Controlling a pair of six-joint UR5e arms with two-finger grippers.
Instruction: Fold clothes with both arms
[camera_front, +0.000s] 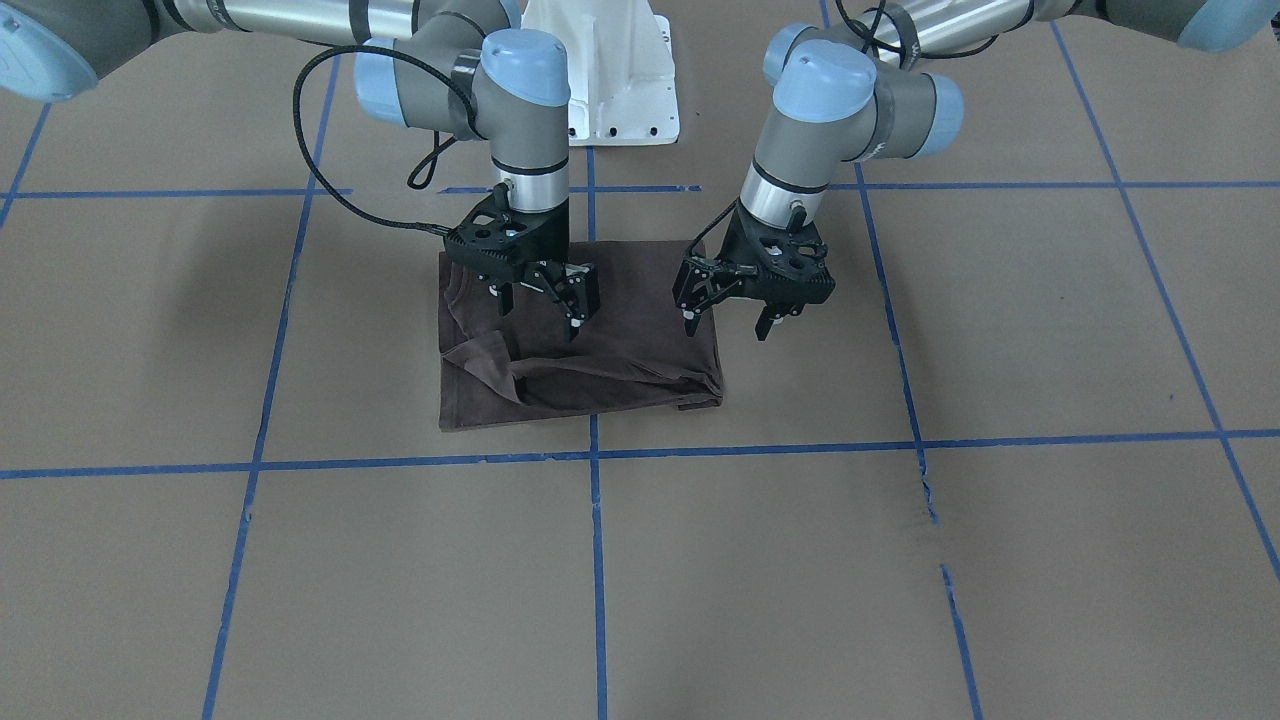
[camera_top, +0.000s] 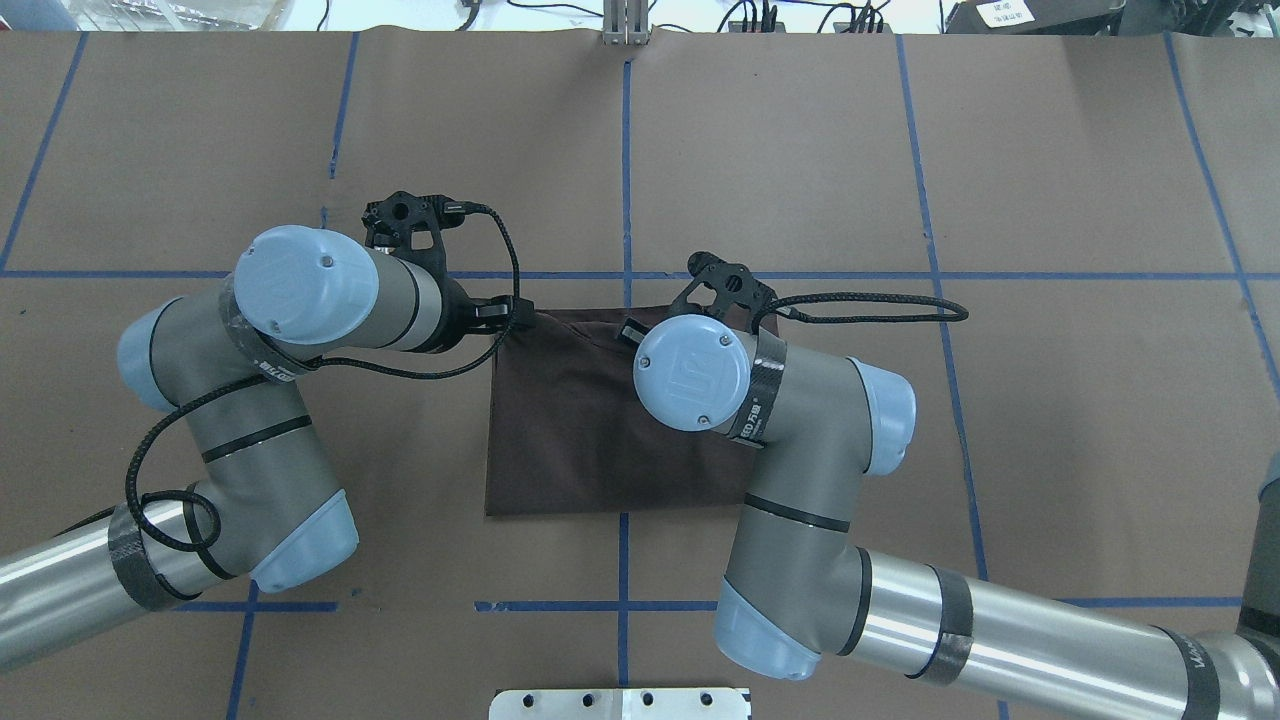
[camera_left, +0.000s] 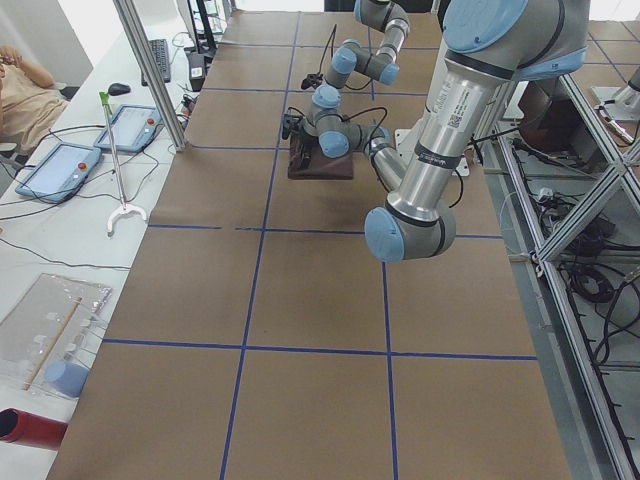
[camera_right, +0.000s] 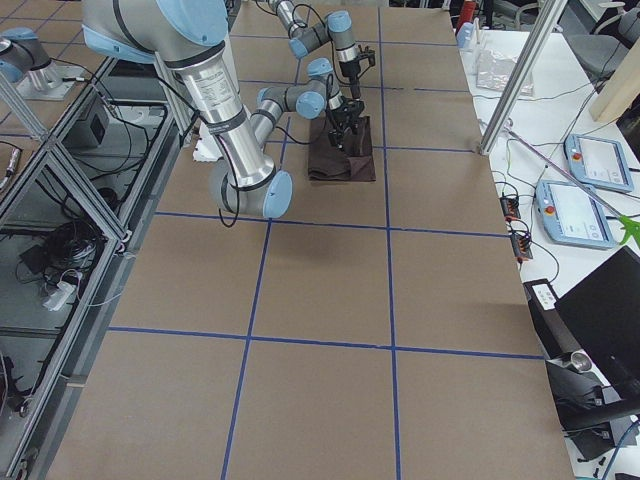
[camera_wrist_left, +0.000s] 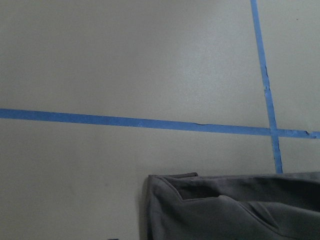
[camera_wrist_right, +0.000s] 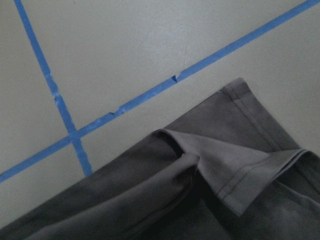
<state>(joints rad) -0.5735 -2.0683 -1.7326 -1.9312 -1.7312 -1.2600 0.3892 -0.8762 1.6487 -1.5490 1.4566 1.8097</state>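
1. Dark brown folded cotton T-shirt (camera_front: 640, 335) lies flat beneath both sets of jaws, which stand spread and empty.
2. Black two-finger right gripper (camera_front: 540, 318) hangs over the shirt's half on the robot's right; black left gripper (camera_front: 727, 330) hangs at its opposite edge.
3. Cloth is rumpled along the side away from the robot, one flap turned over.
4. Around it, brown paper tabletop (camera_front: 900, 560) crossed by blue tape lines (camera_front: 760, 445); the shirt straddles one.

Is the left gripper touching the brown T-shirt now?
No. In the front-facing view the open left gripper has one fingertip over the T-shirt edge, but it is held clear above the cloth.
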